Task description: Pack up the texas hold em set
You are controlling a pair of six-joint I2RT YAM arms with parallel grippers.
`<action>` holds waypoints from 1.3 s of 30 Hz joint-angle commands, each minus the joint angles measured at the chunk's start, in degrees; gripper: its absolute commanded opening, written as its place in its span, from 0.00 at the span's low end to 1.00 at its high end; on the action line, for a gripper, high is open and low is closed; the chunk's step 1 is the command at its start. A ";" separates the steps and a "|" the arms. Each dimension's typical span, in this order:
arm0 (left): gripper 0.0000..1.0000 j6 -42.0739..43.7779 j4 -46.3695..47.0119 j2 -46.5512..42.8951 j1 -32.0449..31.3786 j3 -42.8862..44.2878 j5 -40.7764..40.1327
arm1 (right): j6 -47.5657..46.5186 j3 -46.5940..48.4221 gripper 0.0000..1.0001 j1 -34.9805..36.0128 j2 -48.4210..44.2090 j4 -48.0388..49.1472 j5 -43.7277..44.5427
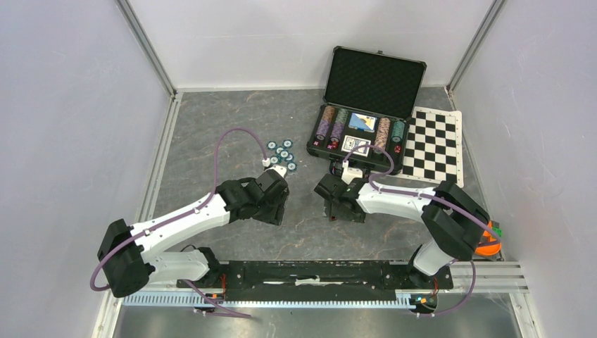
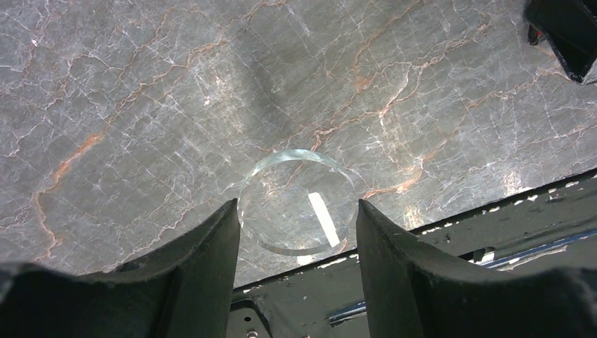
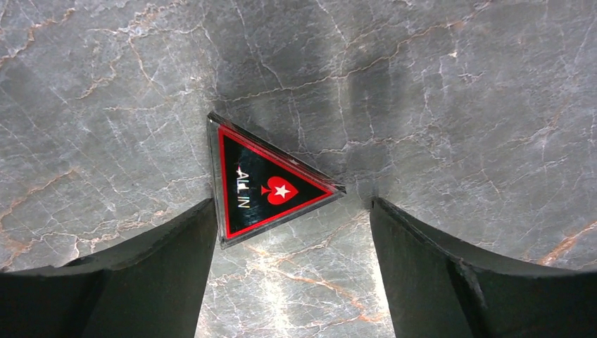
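Black case (image 1: 373, 105) stands open, chip rows (image 1: 382, 132) inside, teal chips (image 1: 281, 155) loose, clear disc (image 2: 296, 202) gripped.

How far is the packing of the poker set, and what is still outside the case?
Done: the case stands open with rows of chips and card decks in its slots. In hand: the left gripper looks closed on a clear round disc; the right gripper is open astride the triangular ALL IN marker on the table. Left: those two pieces, the loose teal chips, then shutting the case.
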 commanded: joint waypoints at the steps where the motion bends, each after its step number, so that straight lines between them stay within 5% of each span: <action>1: 0.50 1.25 0.61 -0.69 0.35 1.28 -1.33 | -1.05 0.68 0.83 -0.34 2.35 1.45 -0.90; 16: 0.51 1.66 0.38 -0.83 0.68 1.91 -1.55 | -6.82 3.13 0.79 -3.08 5.58 1.14 -4.35; 25: 0.51 1.44 0.42 -0.23 1.03 2.56 -1.32 | -8.22 4.22 0.67 -3.52 5.86 0.02 -4.68; 39: 0.50 1.75 -0.37 1.72 1.55 7.02 -1.46 | -13.61 13.57 0.62 -3.73 1.54 -4.95 4.80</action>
